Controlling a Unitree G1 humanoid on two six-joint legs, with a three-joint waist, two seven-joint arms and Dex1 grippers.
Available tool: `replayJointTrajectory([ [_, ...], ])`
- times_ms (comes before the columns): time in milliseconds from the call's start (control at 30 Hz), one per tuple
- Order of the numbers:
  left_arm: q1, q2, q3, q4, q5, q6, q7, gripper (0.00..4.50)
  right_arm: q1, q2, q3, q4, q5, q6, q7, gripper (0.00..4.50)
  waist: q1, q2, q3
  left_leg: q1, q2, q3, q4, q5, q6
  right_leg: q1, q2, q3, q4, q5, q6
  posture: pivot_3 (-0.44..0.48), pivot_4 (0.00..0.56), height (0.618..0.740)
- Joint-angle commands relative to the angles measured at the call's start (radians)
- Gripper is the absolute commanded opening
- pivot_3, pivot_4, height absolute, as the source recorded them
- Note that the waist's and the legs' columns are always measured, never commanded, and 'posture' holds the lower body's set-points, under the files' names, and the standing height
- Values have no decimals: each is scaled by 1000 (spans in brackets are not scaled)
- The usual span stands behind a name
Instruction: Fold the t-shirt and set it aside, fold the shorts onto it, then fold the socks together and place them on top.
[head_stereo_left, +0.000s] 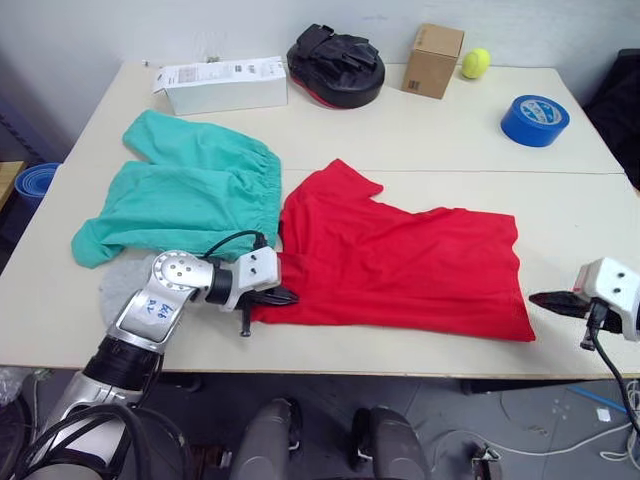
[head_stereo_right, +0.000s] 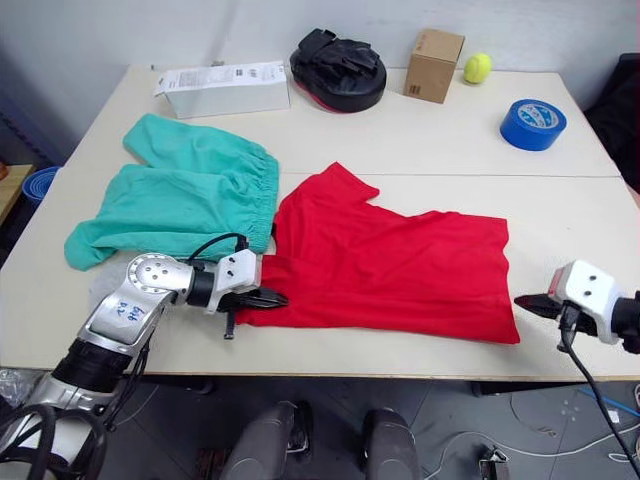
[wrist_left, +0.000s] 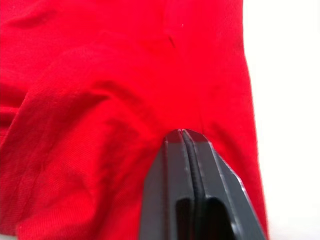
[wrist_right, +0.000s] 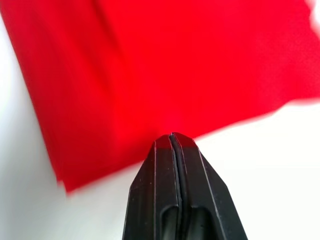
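Note:
The red t-shirt (head_stereo_left: 400, 260) lies flat across the middle of the table, one sleeve pointing toward the far side. My left gripper (head_stereo_left: 287, 296) is shut, its tips lying on the shirt's near left edge; no fabric shows between the fingers (wrist_left: 182, 150). My right gripper (head_stereo_right: 521, 300) is shut too, hovering over bare table just right of the shirt's near right corner. The teal shorts (head_stereo_left: 185, 185) are spread out to the left of the shirt, their waistband touching it. The grey socks (head_stereo_left: 122, 283) lie near the shorts, partly hidden under my left arm.
Along the far edge of the table stand a white box (head_stereo_left: 222, 85), a black padded mitt (head_stereo_left: 336, 65), a small cardboard box (head_stereo_left: 433, 60), a yellow ball (head_stereo_left: 476, 63) and a blue tape roll (head_stereo_left: 535, 120). The table's front edge (head_stereo_left: 400, 362) runs close below both grippers.

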Motion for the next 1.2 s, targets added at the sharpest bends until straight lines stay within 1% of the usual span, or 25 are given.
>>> replayJointTrajectory([
  [33,20,52,76,-106,-68,27,-33,1166,85,-13,-56,-141,33,-8,42,925,6,0,0,0,0,-1,0,0,-1,0,0,0,0,0,0,0,150,740],
  [167,69,112,111,-184,-94,11,-61,2448,177,0,-66,-198,-12,-82,47,2350,12,0,0,0,-1,1,1,-1,1,1,-1,0,-2,0,0,0,150,740],
  [267,121,156,99,-217,-62,-60,-85,3440,222,4,-56,-189,-55,-159,41,3391,12,0,0,0,-1,1,0,-3,1,4,-1,1,-9,0,1,0,150,740],
  [300,132,159,93,-221,-46,-78,-77,3750,228,3,-49,-175,-80,-198,33,3749,11,0,0,0,-1,1,0,-4,-2,4,-1,1,-11,0,1,0,150,740],
  [367,138,150,81,-219,-22,-92,-52,4420,226,5,-35,-149,-114,-246,14,4462,12,0,0,0,-1,1,0,-5,-2,4,-1,1,-12,0,1,0,150,740],
  [533,130,121,42,-193,34,-126,-12,4468,164,20,20,-94,-164,-271,-44,4487,11,1,0,0,-1,1,0,-4,-2,4,-1,1,-11,0,1,0,150,740],
  [600,127,112,19,-178,59,-149,-8,4468,139,21,46,-64,-186,-282,-58,4487,10,1,0,0,-1,2,0,-2,2,4,0,1,-10,0,1,0,150,740],
  [667,124,103,1,-160,84,-169,2,4468,120,18,66,-36,-206,-297,-71,4487,10,1,0,0,-1,2,0,-2,2,3,0,1,-10,0,1,0,150,740],
  [767,110,76,-27,-110,125,-201,26,4500,87,21,101,5,-239,-306,-95,3930,9,0,0,0,-1,2,0,-2,2,4,0,1,-10,0,1,0,150,740],
  [800,105,67,-34,-93,138,-209,33,4105,80,21,112,15,-246,-309,-98,3609,9,0,0,0,-1,2,0,-2,2,5,0,1,-10,0,1,0,150,740],
  [833,101,60,-38,-81,145,-216,36,3894,75,20,120,22,-252,-315,-100,3254,9,0,0,2,-1,2,1,-2,3,7,0,1,-11,0,1,0,150,740],
  [867,96,51,-43,-68,150,-219,40,3580,69,19,130,33,-262,-322,-105,2925,9,-1,0,2,-1,2,1,-3,1,8,-1,1,-12,1,1,0,150,740],
  [900,92,45,-45,-60,153,-220,41,3352,64,18,137,41,-268,-328,-108,2663,9,-1,-1,3,-1,1,1,-5,-1,9,-1,1,-12,1,1,0,150,740],
  [933,90,40,-46,-54,155,-220,41,2971,59,17,144,48,-271,-332,-112,2269,9,-2,-1,5,-1,1,1,-5,0,11,-1,1,-13,2,1,0,150,740],
  [967,88,37,-47,-46,158,-223,39,2716,52,16,150,54,-275,-333,-116,1968,10,-2,-1,6,-1,1,1,-6,1,12,-1,1,-13,2,1,0,150,740],
  [1033,88,37,-50,-36,164,-229,38,2041,45,13,156,60,-277,-337,-118,1200,10,-3,-2,8,-1,1,0,-7,2,13,-2,2,-14,3,1,0,150,740],
  [1133,87,40,-53,-26,168,-229,38,1151,33,6,166,61,-270,-338,-116,215,9,-3,-2,9,-1,1,-1,-7,3,13,-2,3,-15,3,1,0,150,740],
  [1167,88,41,-53,-26,168,-226,38,813,29,3,169,61,-266,-339,-112,0,9,-2,-2,9,-1,1,-1,-7,2,13,-2,3,-15,3,1,0,150,740],
  [1200,88,42,-54,-25,166,-227,36,490,25,0,171,61,-261,-339,-106,0,9,-2,-2,9,-1,1,-1,-7,2,13,-2,3,-15,3,1,0,150,740],
])
